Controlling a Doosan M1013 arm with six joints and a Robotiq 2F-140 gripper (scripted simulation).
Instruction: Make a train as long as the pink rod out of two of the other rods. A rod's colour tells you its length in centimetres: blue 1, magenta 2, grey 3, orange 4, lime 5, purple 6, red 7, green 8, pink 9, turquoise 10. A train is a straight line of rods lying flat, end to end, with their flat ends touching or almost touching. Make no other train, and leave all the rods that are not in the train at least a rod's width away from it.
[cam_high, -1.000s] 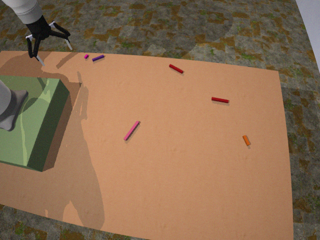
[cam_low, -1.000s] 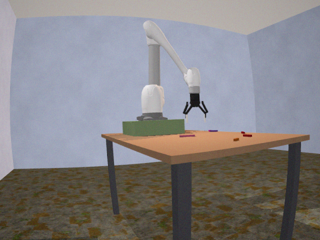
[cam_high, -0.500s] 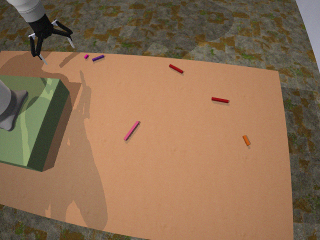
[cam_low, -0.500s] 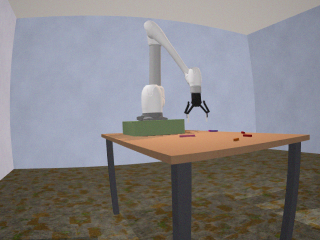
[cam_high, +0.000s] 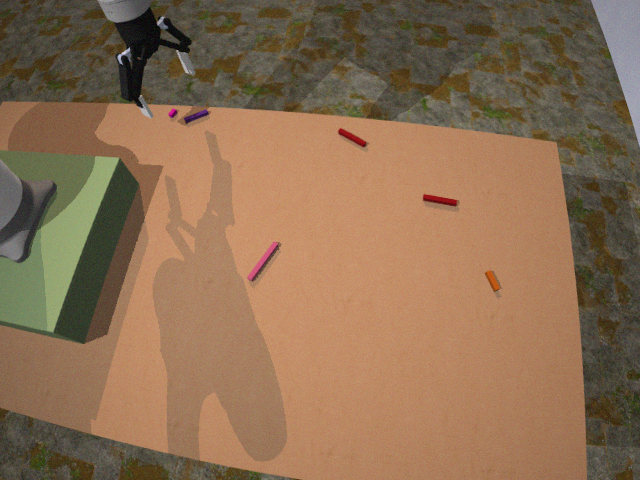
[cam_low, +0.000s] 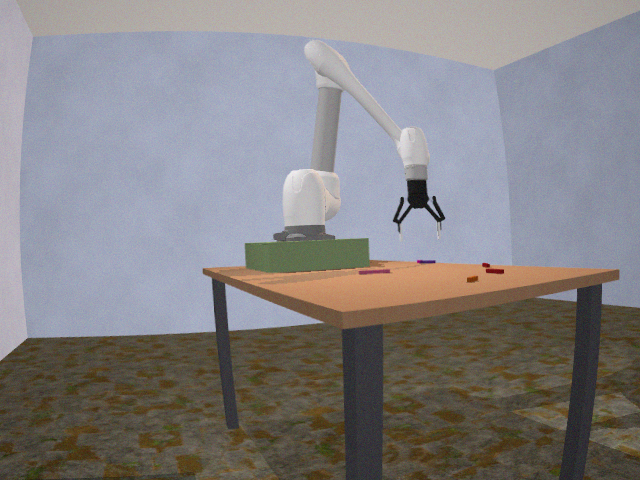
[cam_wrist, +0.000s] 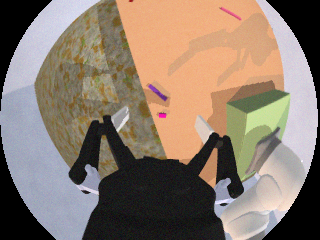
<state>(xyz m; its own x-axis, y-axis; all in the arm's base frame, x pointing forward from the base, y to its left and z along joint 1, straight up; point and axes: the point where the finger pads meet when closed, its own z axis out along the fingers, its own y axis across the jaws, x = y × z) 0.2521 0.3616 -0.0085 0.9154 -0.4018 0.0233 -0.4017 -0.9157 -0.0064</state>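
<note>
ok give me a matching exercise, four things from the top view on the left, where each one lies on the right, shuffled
1. magenta rod
2. orange rod
3. pink rod
4. tool

A. above the table's edge, open
B. beside one end of the purple rod
C. nearest the table's right edge
D. between the green block and the orange rod

Pairs: 1-B, 2-C, 3-D, 4-A
</note>
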